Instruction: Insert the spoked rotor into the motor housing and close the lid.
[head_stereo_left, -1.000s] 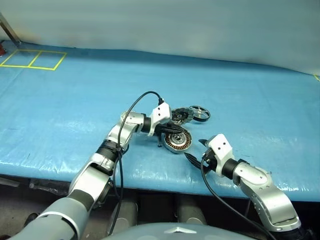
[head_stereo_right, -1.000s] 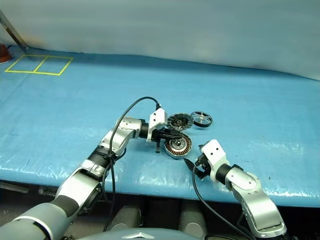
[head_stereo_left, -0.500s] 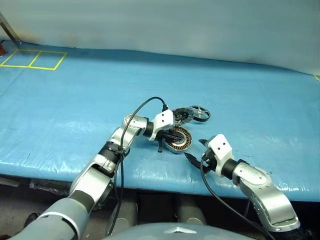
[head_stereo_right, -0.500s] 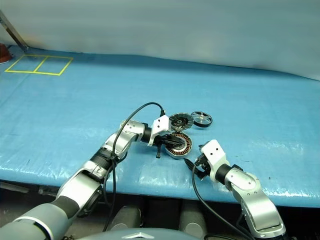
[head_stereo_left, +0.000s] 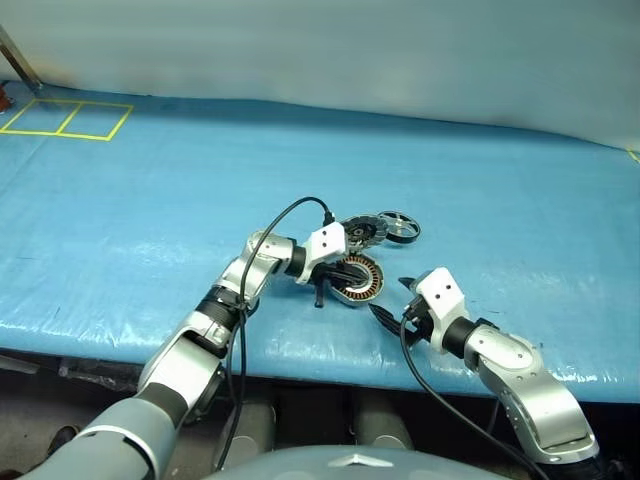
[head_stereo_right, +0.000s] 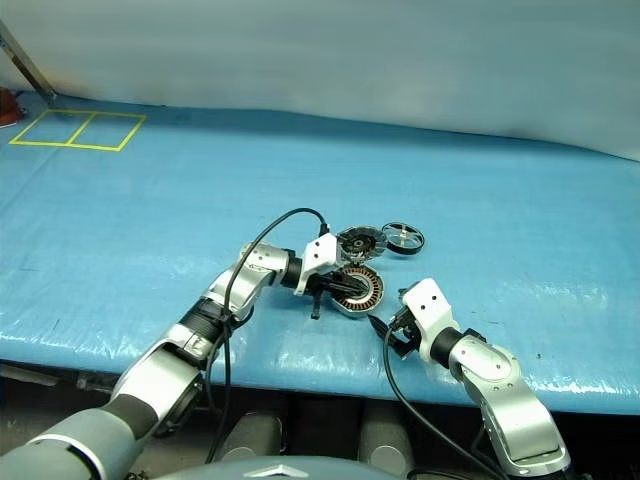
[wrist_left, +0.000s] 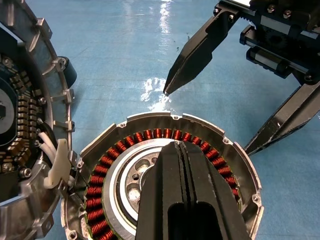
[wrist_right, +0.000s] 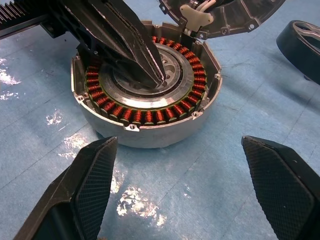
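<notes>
The motor housing (head_stereo_left: 358, 278) is a silver can with copper windings (wrist_right: 145, 116), lying on the blue table. My left gripper (wrist_left: 176, 146) is shut with nothing in it, and its tips rest over the housing's dark centre. The lid (head_stereo_left: 362, 232), a ribbed grey disc, lies just behind the housing and touches its rim (wrist_right: 220, 17). The spoked rotor (head_stereo_left: 398, 226) lies flat to the right of the lid. My right gripper (wrist_right: 182, 190) stands open and empty on the near side of the housing, a short way off it.
The blue table cover (head_stereo_left: 150, 220) stretches wide on all sides, with its front edge close below my arms. Yellow taped squares (head_stereo_left: 65, 118) mark the far left corner. A black cable (head_stereo_left: 270, 215) loops above the left wrist.
My left wrist has dipped slightly toward the housing. The right arm and the parts have stayed put.
</notes>
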